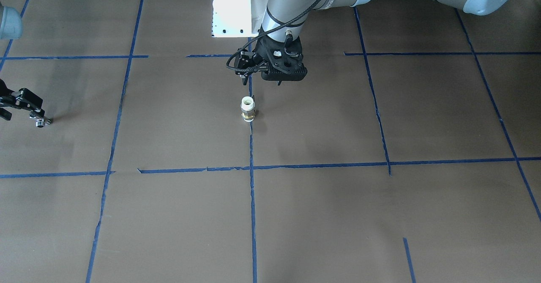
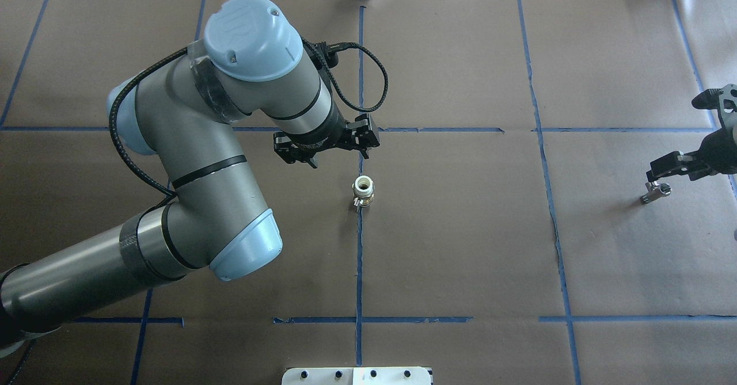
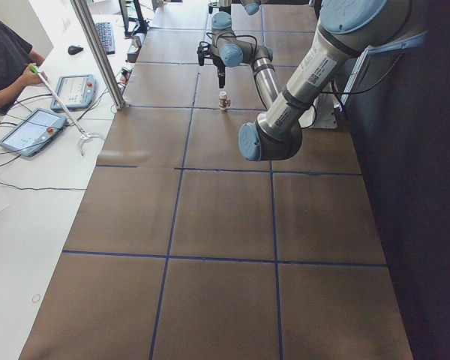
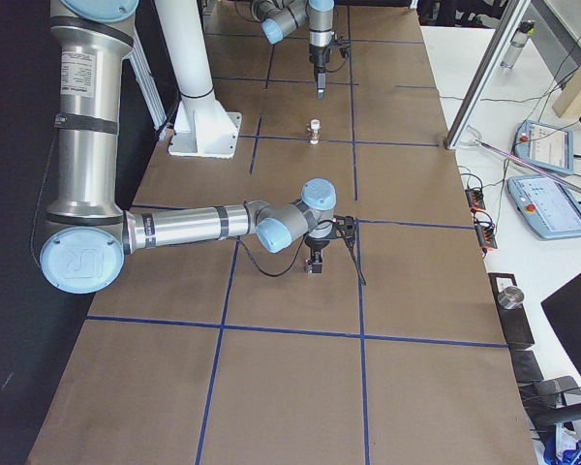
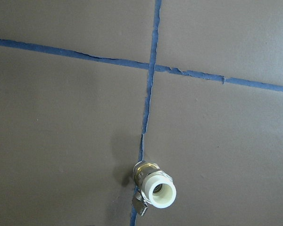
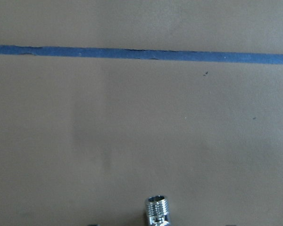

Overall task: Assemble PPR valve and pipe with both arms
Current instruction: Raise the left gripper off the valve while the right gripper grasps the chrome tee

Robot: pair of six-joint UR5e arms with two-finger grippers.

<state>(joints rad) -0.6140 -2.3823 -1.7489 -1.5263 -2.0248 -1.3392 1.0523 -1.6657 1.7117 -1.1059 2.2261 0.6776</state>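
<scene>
table (image 2: 460, 247): PPR valve (image 2: 363, 191) stands upright on the centre tape line (image 2: 359, 258), white socket (image 5: 160, 194) up.
left arm (image 2: 201, 160): hangs just beyond the valve; centre over it before dropping.
left gripper (image 2: 326, 150): jaws wide, empty; take the brass body (image 5: 144, 170), low (keep socket clear).
right gripper (image 2: 653, 180): far right, looks clamped on the chrome threaded pipe fitting (image 2: 657, 191).
pipe fitting: bring threads square to socket.

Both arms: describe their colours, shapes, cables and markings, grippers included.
The left arm and right arm are grey-silver tubes with pale blue, UR-marked joint caps and black braided cables. The left gripper and right gripper are black, two-fingered.
</scene>
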